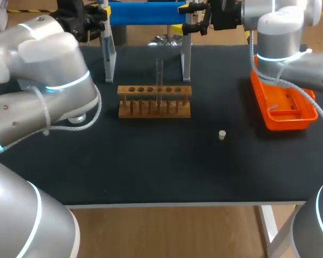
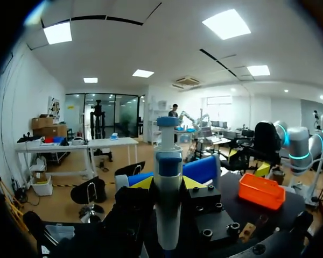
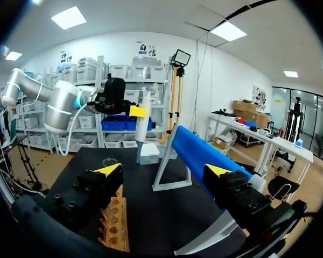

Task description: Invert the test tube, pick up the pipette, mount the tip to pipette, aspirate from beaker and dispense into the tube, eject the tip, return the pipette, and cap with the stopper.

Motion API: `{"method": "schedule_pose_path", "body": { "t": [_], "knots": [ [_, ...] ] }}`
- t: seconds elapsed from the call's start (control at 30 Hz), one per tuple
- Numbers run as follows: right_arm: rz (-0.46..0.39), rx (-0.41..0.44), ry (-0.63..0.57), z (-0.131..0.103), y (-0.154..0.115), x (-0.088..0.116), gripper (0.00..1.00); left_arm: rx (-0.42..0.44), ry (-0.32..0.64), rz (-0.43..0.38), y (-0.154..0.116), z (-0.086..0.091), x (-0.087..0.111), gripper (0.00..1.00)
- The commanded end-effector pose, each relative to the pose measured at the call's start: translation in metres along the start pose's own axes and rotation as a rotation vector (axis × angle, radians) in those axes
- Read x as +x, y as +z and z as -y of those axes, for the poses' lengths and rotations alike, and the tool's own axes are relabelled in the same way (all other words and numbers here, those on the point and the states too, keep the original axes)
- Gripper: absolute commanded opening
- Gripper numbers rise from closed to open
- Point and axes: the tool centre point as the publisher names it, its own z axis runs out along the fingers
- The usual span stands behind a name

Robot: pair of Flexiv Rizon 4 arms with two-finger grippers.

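Observation:
My left gripper [image 2: 168, 184] is shut on the white and blue pipette [image 2: 168, 161], which stands upright between its yellow tips. In the head view that gripper [image 1: 98, 19] holds the pipette [image 1: 104, 24] at the left end of the blue stand [image 1: 145, 13]. My right gripper [image 3: 164, 172] is open and holds nothing, at the stand's right end [image 1: 197, 21]. A clear test tube [image 1: 159, 72] stands upright in the wooden rack [image 1: 154, 100]. The small white stopper [image 1: 222, 134] lies on the mat to the rack's right. A glass beaker [image 3: 109, 161] sits to the rack's left.
An orange tray [image 1: 282, 105] lies at the right side of the black mat, under my right arm. The blue stand's white legs [image 1: 185, 59] rest behind the rack. My left arm's elbow [image 1: 54, 86] hangs over the mat's left part.

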Motion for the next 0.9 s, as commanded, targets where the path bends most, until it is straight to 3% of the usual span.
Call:
{"method": "schedule_pose_path", "body": {
  "t": [0.03, 0.57, 0.9],
  "knots": [
    [0.001, 0.002, 0.0, 0.0, 0.0, 0.0, 1.0, -0.01, -0.009, 0.124, 0.013, 0.003, 0.004, 0.0],
    [0.001, 0.002, 0.0, 0.0, 0.0, 0.0, 1.0, -0.056, -0.047, 0.228, 0.037, -0.003, 0.002, 0.0],
    [0.001, 0.002, 0.0, 0.0, 0.0, 0.0, 1.0, -0.083, -0.062, 0.25, 0.051, -0.004, -0.001, 0.0]
  ]
}}
